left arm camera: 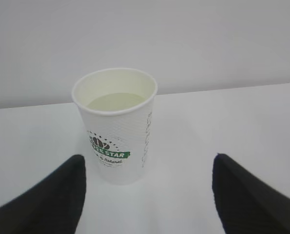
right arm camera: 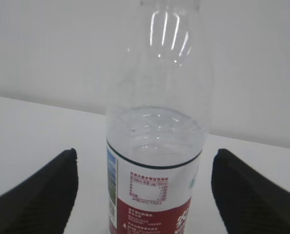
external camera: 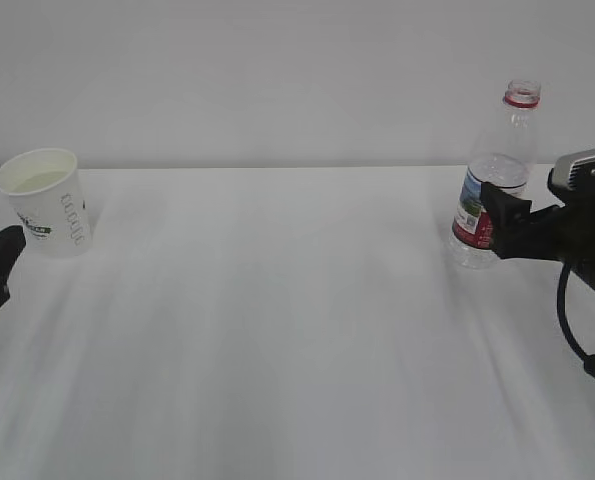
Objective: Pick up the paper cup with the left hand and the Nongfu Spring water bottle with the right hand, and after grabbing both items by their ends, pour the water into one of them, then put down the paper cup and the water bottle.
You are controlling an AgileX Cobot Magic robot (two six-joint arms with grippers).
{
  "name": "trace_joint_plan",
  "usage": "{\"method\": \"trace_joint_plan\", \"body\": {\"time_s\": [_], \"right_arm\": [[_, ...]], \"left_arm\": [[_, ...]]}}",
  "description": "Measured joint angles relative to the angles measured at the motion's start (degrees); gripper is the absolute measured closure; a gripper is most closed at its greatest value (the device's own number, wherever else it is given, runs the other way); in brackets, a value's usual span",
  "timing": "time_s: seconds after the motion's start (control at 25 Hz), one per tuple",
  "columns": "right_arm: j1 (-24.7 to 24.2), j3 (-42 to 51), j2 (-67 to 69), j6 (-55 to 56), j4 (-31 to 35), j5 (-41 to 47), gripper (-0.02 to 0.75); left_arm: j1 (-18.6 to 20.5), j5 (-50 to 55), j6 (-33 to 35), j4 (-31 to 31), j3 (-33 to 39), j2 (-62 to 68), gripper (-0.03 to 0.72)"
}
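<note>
The paper cup stands upright at the far left of the white table, white with a green logo. A pale level surface shows inside it. My left gripper is open just short of the cup, which sits ahead and slightly left between the fingers; it shows dark at the left edge. The Nongfu Spring water bottle stands uncapped at the right, with water up to about its label top. My right gripper is open with the bottle between its fingers, not touching.
A plain pale wall runs behind the table's back edge. The right arm and its black cable fill the right edge of the exterior view.
</note>
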Motion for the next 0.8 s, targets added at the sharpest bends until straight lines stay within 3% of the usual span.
{"method": "trace_joint_plan", "body": {"time_s": [0.52, 0.8], "right_arm": [[0.0, 4.1, -10.5, 0.0, 1.7, 0.5, 0.108], [0.0, 4.4, -16.0, 0.0, 1.7, 4.5, 0.11]], "left_arm": [[0.0, 0.9, 0.0, -3.5, 0.0, -12.9, 0.101], [0.0, 10.1, 0.0, -4.7, -1.4, -21.9, 0.101]]}}
